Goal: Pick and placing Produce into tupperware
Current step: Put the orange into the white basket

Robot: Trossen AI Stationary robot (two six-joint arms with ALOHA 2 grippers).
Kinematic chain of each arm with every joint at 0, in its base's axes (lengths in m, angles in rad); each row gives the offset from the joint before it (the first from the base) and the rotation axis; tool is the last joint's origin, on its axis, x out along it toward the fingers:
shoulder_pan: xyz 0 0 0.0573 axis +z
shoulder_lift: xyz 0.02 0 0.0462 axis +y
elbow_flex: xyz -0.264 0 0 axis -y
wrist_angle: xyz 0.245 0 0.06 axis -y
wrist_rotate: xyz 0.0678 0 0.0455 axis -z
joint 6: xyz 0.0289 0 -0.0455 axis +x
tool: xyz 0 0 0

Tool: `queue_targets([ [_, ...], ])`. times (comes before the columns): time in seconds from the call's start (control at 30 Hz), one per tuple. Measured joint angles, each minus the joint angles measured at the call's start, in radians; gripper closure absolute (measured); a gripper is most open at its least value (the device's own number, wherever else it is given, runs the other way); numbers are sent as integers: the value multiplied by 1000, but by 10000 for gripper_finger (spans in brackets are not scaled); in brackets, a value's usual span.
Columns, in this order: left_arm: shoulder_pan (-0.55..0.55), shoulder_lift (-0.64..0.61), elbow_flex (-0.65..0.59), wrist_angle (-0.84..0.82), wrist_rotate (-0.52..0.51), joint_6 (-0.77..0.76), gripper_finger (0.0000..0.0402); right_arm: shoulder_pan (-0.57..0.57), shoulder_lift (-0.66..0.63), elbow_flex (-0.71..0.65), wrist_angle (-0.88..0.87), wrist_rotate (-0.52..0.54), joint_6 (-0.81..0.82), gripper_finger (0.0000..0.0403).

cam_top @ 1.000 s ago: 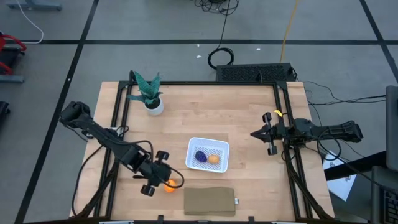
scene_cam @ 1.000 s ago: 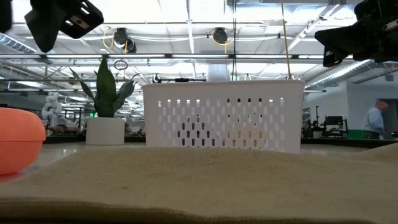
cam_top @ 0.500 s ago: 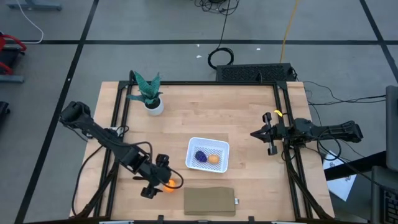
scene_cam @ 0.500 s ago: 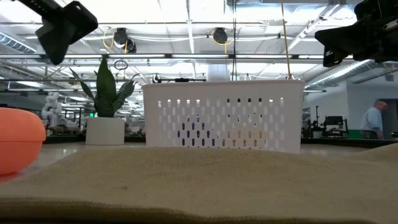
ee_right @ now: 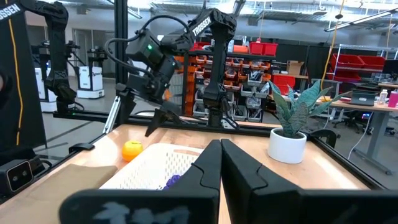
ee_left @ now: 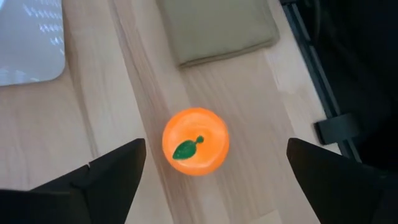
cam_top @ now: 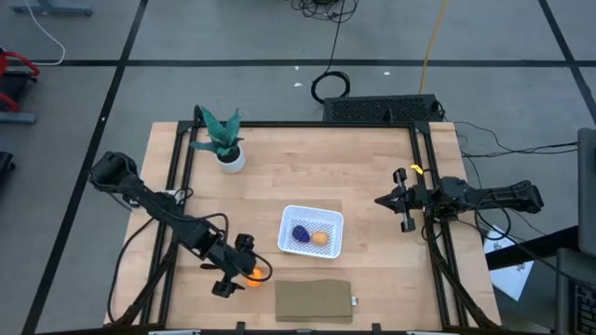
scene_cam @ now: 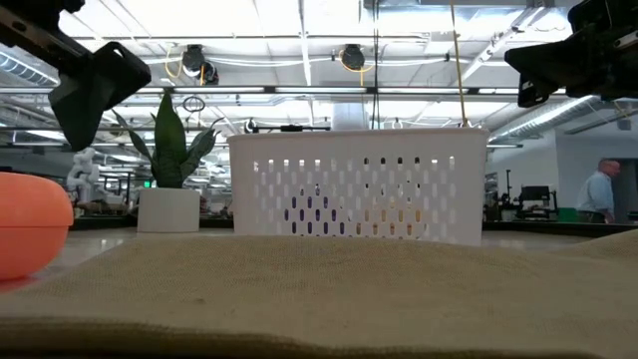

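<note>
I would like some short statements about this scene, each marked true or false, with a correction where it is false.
1. The orange ball lies inside the white container. False: it lies on the table, outside it.
2. The left gripper is open above the ball. True.
3. The purple cluster is in the container. True.
4. The right gripper holds the tan lump. False: the lump is in the container.
5. The plant stands on the brown slab. False: it stands on the table, apart.
</note>
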Motion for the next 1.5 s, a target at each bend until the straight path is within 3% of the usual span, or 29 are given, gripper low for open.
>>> queue_targets([
  [0.53, 11, 0, -163, 235, -34, 1, 11, 0, 0, 0, 0, 0, -1, 403],
  [0.9, 12, 4, -179, 287, -29, 9, 11, 0, 0, 0, 0, 0, -4, 403],
  [1.5, 10, 191, -177, 417, -11, 4, 11, 0, 6, 0, 0, 0, -4, 403],
])
